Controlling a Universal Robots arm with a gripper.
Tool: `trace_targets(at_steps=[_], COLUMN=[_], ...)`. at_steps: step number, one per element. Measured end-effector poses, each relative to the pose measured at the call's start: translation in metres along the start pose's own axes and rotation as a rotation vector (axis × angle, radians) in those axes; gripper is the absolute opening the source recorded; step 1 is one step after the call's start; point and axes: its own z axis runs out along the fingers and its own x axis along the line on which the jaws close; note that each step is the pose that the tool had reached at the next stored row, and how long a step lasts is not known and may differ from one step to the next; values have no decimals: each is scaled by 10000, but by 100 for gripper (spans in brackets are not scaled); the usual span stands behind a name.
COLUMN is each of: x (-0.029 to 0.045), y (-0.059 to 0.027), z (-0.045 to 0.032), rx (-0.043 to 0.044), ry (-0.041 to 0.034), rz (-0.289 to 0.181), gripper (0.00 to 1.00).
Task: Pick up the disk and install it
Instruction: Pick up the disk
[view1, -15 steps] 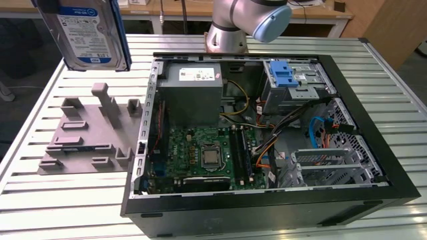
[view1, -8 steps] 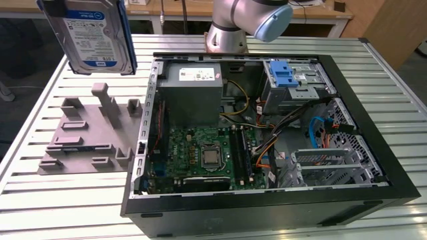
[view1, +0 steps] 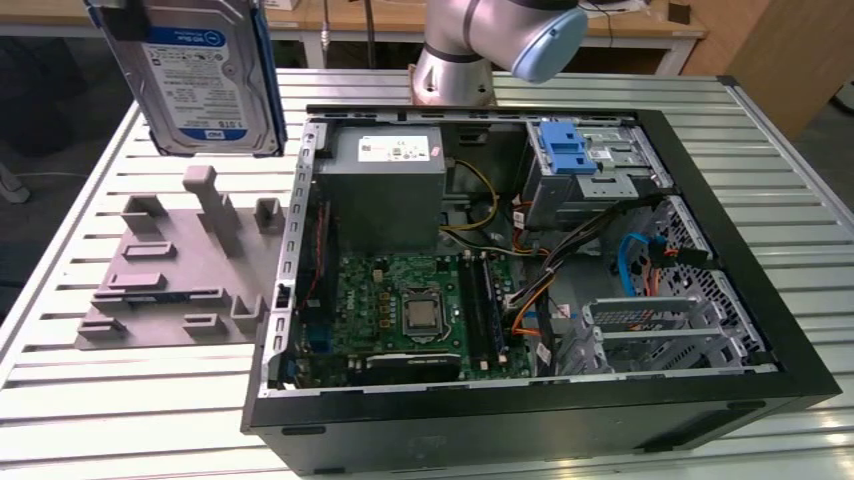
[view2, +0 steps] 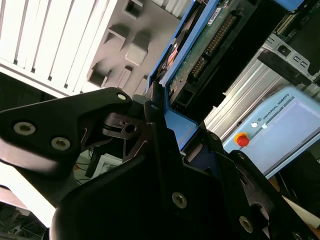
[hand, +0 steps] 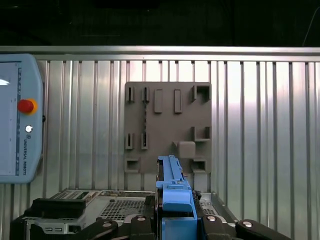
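The disk hangs upright in the air at the exterior view's upper left, label facing the camera, blue bracket along its edges. It is well above the grey fixture plate. In the first wrist view my gripper is shut on the disk's blue bracket, with black fingers on either side. In the second wrist view the gripper clamps the same blue edge, and the disk's circuit-board underside extends away from it.
The open computer case lies on the slatted metal table, to the exterior view's right of the fixture. It holds a grey power supply and a drive bay with a blue latch. A teach pendant lies on the table.
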Motion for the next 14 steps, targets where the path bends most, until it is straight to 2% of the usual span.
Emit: trace_targets(at_steps=[6, 14], x=[60, 104], y=[-115, -296], z=[-3, -8], rx=[-36, -71], ry=[12, 13], rz=[0, 0], gripper=[36, 36])
